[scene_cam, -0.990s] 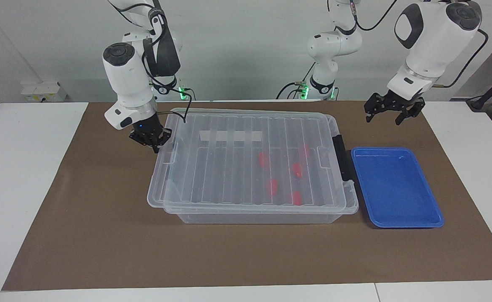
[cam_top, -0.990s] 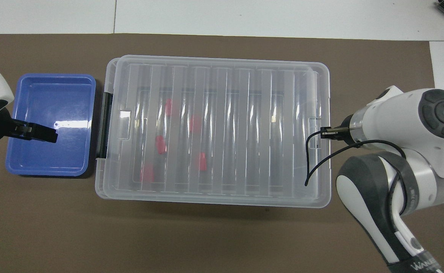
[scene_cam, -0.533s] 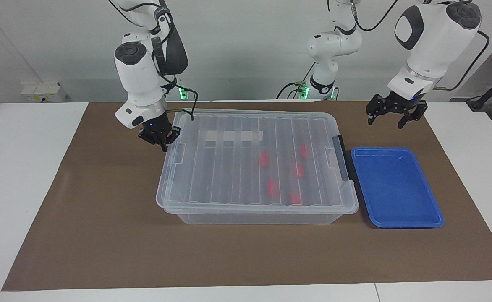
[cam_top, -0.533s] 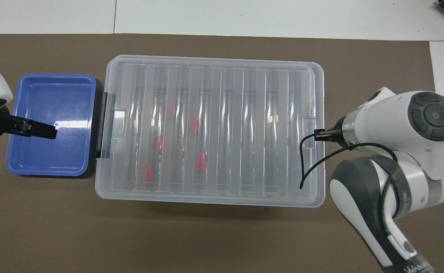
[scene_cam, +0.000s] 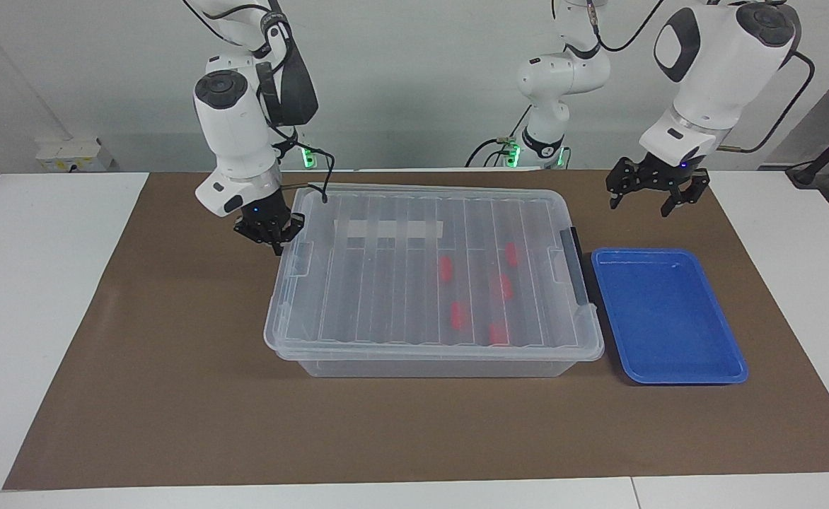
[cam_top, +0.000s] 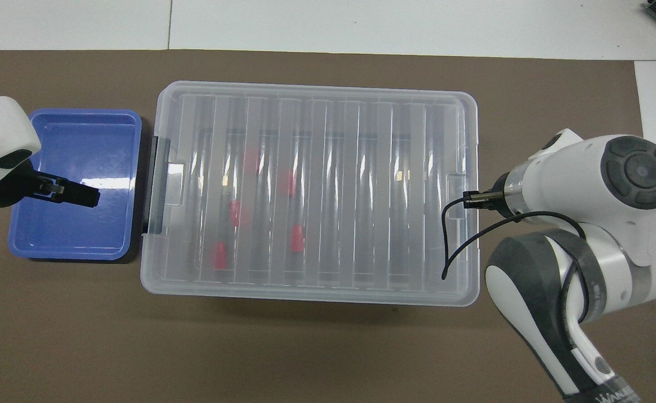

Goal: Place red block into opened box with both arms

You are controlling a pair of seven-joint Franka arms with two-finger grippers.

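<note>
Brown matting covers the worktop (scene_cam: 174, 396) under a pale wall, and on it we find the box (scene_cam: 434, 277) with its ribbed clear lid (scene_cam: 386, 283) lying flat and square on the rim. A second ago that lid sat skewed, its corner hanging out past the box toward the right arm's end; now it is pulled back in line, so we judge the box has just been closed over, with five red blocks (scene_cam: 445, 268) already visible through the lid toward the left arm's end. The right end effector (scene_cam: 270, 230) is pinched shut, touching or just beside the lid's end tab; whether it actually grips the tab we cannot tell. The left end effector (scene_cam: 655, 189) has drifted slightly toward the box and hangs with fingers spread wide and nothing between them, over the mat near the blue tray (scene_cam: 669, 318). That tray, beside the black handle (scene_cam: 578, 272), holds no block. As we read it, nothing remains to be picked up, and the lid itself would stand in the way of any further placing.
</note>
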